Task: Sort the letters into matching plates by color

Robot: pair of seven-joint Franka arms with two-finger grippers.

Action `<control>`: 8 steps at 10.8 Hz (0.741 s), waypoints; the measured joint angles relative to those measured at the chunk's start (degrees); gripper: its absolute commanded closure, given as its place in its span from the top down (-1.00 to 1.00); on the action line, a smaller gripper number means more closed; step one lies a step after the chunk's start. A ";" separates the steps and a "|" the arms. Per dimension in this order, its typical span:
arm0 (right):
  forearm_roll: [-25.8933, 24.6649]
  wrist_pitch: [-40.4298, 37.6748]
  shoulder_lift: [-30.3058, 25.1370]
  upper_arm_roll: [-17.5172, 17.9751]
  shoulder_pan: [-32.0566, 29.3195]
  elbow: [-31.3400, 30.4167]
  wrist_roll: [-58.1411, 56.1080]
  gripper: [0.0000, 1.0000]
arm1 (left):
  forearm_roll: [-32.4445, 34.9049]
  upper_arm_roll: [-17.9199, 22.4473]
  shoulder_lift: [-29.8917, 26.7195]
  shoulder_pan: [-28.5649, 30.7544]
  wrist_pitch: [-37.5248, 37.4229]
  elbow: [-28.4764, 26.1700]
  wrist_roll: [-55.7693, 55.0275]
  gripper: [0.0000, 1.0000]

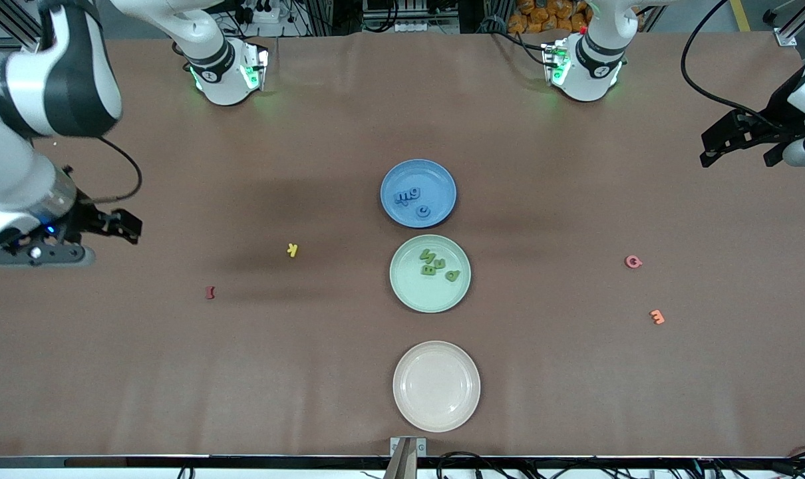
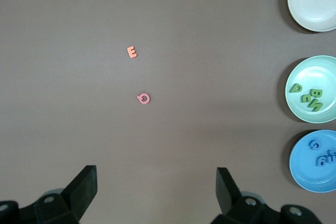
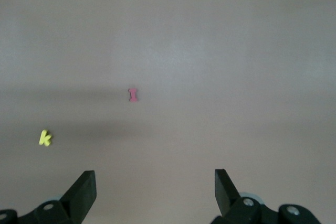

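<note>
Sorting looks partly done: blue letters (image 1: 410,199) lie in the blue plate (image 1: 442,174) at frame centre, green letters (image 1: 437,264) in the mint green plate (image 1: 406,287) below. Your left gripper (image 2: 156,192) and right gripper (image 3: 155,192) hang wide open at the frame's edges, neither nearer.

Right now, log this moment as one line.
blue letters in blue plate | green letters in green plate | left claw open, waiting | right claw open, moving
</note>
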 measured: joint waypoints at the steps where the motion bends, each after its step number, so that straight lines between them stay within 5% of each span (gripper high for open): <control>1: 0.01 -2.01 -2.36 0.06 0.00 0.05 -0.09 1.00 | 0.00 -0.01 0.02 0.00 0.00 -0.03 0.00 1.00; 8: 1.83 -17.29 -8.07 0.15 -0.47 10.83 -0.12 1.00 | 0.00 -0.05 0.08 0.00 0.00 -0.07 0.00 1.00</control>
